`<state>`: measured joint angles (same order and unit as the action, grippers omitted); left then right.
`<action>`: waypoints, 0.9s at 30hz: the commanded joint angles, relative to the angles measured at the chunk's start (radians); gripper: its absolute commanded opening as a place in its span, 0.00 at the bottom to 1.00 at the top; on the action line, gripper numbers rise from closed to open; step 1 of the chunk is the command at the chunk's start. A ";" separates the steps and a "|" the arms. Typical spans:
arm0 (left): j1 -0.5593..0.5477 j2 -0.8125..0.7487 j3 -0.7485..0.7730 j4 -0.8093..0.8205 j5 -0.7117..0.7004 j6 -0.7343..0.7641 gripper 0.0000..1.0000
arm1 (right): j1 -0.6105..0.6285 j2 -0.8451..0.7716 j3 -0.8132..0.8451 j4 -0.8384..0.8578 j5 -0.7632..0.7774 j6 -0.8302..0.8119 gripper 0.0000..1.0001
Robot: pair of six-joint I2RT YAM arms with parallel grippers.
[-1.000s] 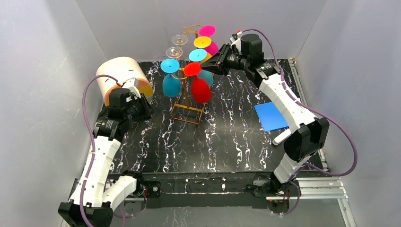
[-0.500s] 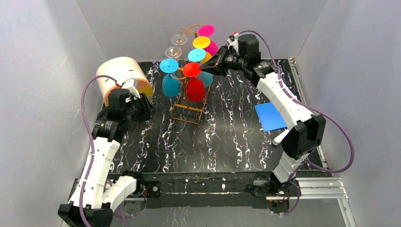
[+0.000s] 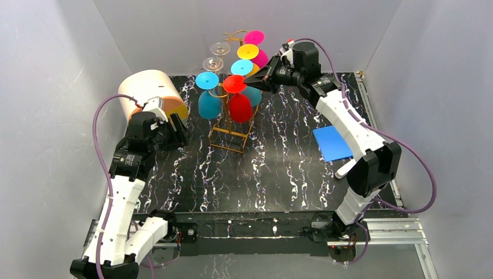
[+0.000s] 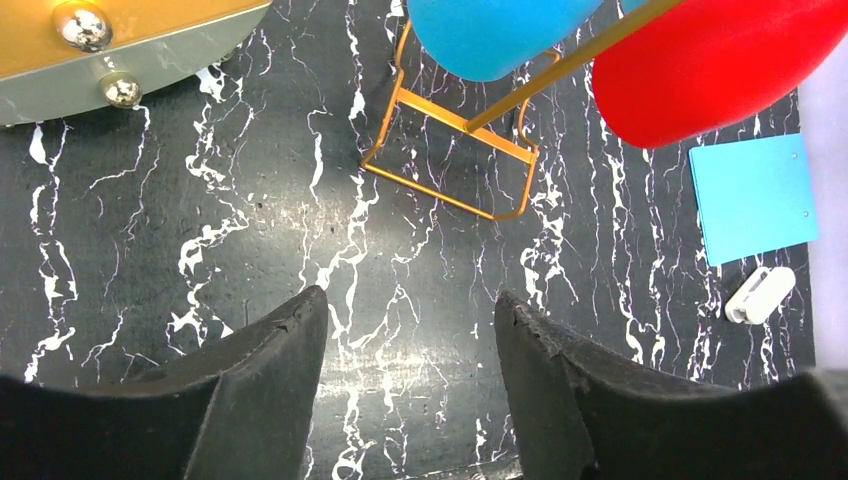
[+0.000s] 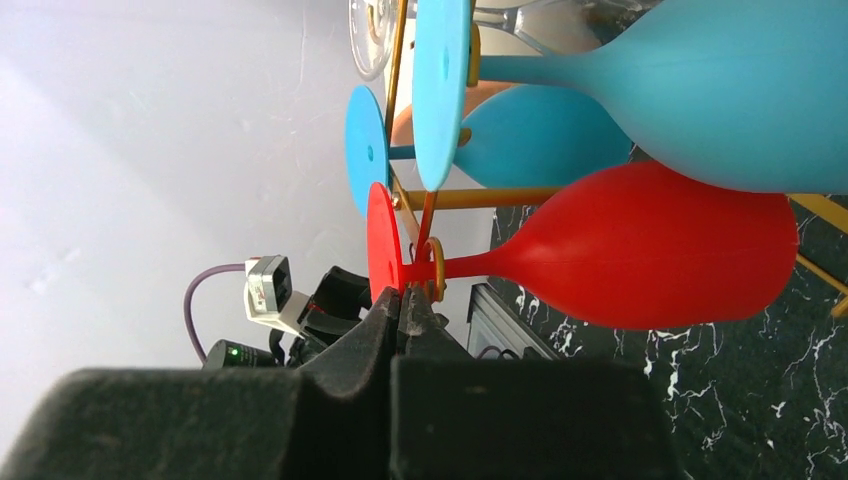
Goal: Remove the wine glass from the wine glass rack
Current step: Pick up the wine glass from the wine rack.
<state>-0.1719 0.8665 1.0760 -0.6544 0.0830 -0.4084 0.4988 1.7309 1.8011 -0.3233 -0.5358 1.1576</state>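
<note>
1. At back of black marbled surface (image 3: 279, 168): thin gold-wire wine glass rack (image 4: 440, 196), scroll ends.
2. Right claw (image 5: 402, 300) closed, tips by stem of smooth red wine glass (image 5: 640, 250) hung there.
3. Left claw (image 4: 410, 298) open, empty.

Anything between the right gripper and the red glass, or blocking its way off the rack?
Nothing between them: the right gripper is shut at the red wine glass's stem. The wine glass rack's wire loop rings that stem, and a blue glass's foot hangs close.
</note>
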 commanded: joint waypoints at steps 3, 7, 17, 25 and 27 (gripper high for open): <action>0.003 -0.031 0.037 -0.008 -0.052 -0.018 0.70 | -0.023 -0.118 -0.075 0.113 0.005 0.070 0.01; 0.003 -0.055 0.033 0.002 -0.069 -0.044 0.84 | -0.045 -0.153 -0.117 0.131 -0.001 0.074 0.01; 0.003 -0.054 0.032 0.035 -0.083 -0.090 0.91 | -0.090 -0.204 -0.162 0.115 -0.035 0.064 0.01; 0.003 -0.040 0.056 0.046 0.086 -0.051 0.90 | -0.102 -0.315 -0.296 0.093 -0.044 -0.053 0.01; 0.003 -0.052 0.041 0.046 0.141 -0.037 0.90 | -0.102 -0.391 -0.418 0.161 -0.042 -0.067 0.01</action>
<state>-0.1715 0.8295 1.0969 -0.6201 0.0914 -0.4789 0.4000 1.4837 1.5219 -0.2401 -0.5724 1.1549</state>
